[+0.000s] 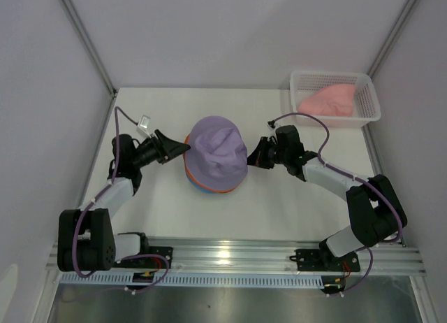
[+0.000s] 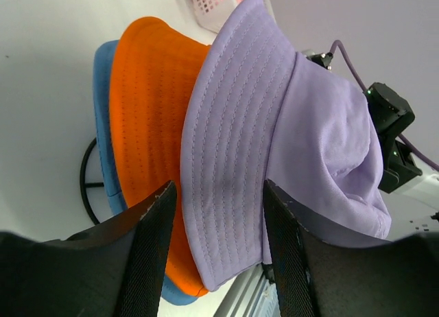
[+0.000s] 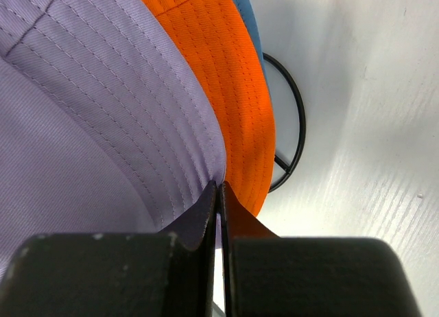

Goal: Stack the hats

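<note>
The lavender hat (image 1: pixel 216 155) sits on top of the orange hat (image 2: pixel 147 111) and the blue hat (image 2: pixel 104 90), stacked on a black wire stand (image 3: pixel 296 132). The pink hat (image 1: pixel 328 101) lies in the white mesh basket at the back right. My left gripper (image 1: pixel 183 149) is open at the stack's left side. In the left wrist view the lavender brim (image 2: pixel 226 166) lies between its spread jaws (image 2: pixel 219 221). My right gripper (image 1: pixel 253 157) is at the stack's right side, shut on the lavender brim's edge (image 3: pixel 219 186), beside the orange brim (image 3: pixel 219 56).
The white mesh basket (image 1: pixel 370 103) stands at the table's back right corner. White walls close in the table at the left, back and right. A metal rail (image 1: pixel 237 256) runs along the near edge by the arm bases.
</note>
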Action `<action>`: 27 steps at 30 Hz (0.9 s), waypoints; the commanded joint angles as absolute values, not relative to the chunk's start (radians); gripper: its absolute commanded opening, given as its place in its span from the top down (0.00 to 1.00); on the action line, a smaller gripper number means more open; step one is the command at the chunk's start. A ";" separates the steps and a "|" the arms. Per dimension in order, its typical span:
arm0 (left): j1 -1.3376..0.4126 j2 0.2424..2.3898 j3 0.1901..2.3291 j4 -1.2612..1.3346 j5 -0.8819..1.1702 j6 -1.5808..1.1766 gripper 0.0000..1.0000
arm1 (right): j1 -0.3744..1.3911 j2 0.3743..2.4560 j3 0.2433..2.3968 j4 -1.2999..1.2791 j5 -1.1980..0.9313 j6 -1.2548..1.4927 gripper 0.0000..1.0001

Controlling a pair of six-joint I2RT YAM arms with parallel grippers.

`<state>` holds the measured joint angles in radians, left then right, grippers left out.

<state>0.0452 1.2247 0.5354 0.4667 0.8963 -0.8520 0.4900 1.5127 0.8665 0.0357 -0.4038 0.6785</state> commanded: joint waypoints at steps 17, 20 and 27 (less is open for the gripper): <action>-0.050 1.331 0.543 0.637 0.957 -0.882 0.81 | 0.499 1.502 0.907 0.028 -0.396 0.661 1.00; -0.054 1.347 0.534 0.632 0.942 -0.885 0.99 | 0.499 1.499 0.908 0.018 -0.385 0.655 1.00; -0.054 1.244 0.540 0.272 0.628 -0.787 0.99 | 0.499 1.488 0.919 -0.047 -0.344 0.649 1.00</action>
<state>-0.0448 1.3018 0.5331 0.4713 0.8104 -0.8665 0.4900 1.5124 0.8764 0.0074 -0.3882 0.6746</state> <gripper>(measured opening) 0.011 0.009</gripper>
